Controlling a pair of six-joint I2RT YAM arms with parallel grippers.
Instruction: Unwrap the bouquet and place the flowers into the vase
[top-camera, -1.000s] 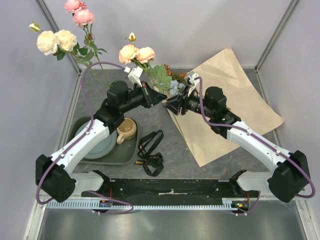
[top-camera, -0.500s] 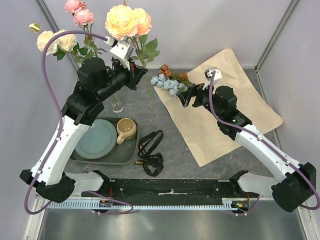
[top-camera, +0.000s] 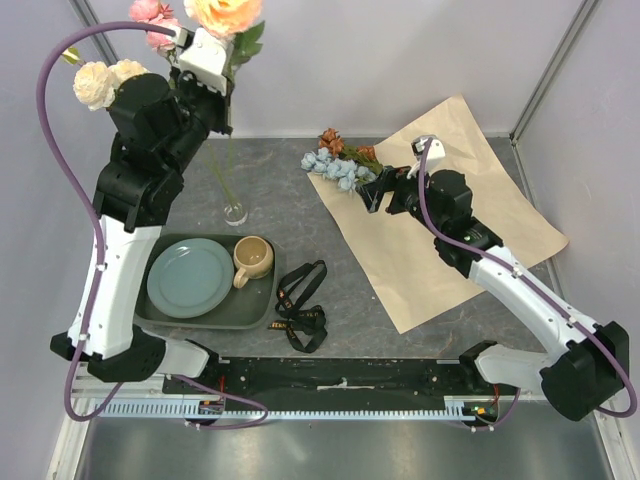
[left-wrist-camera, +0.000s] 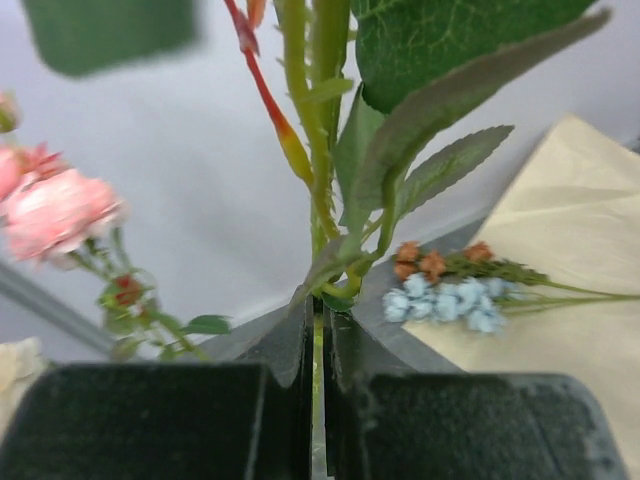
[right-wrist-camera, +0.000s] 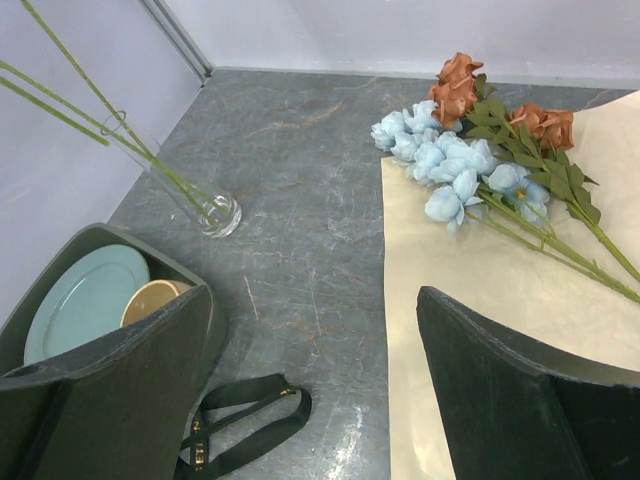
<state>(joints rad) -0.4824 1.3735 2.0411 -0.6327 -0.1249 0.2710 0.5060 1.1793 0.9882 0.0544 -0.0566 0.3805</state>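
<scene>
Now that my left arm has swung up from the middle of the table to the back-left corner, the peach roses (top-camera: 225, 12) stand high above the vase (top-camera: 235, 211), with my left claw (left-wrist-camera: 318, 335) clamped together on their green stem (left-wrist-camera: 320, 200). The next step is judged to be lowering that stem into the vase beside the cream and pink blooms (top-camera: 100, 82) already standing in it. My right claw (right-wrist-camera: 315, 295), part-closed at the bunch a second ago, now has its jaws wide apart and holds nothing. The blue and rust sprigs (top-camera: 338, 165) lie released on the opened kraft paper (top-camera: 470, 210), so these remain to be transferred. The black ribbon (top-camera: 300, 308) lies loose on the grey stone-patterned table (top-camera: 290, 225), near a dark tray (top-camera: 258, 315) carrying a plate (top-camera: 190, 280) and a tan mug (top-camera: 252, 258). Pale lilac walls (top-camera: 400, 60) enclose the table on three sides.
</scene>
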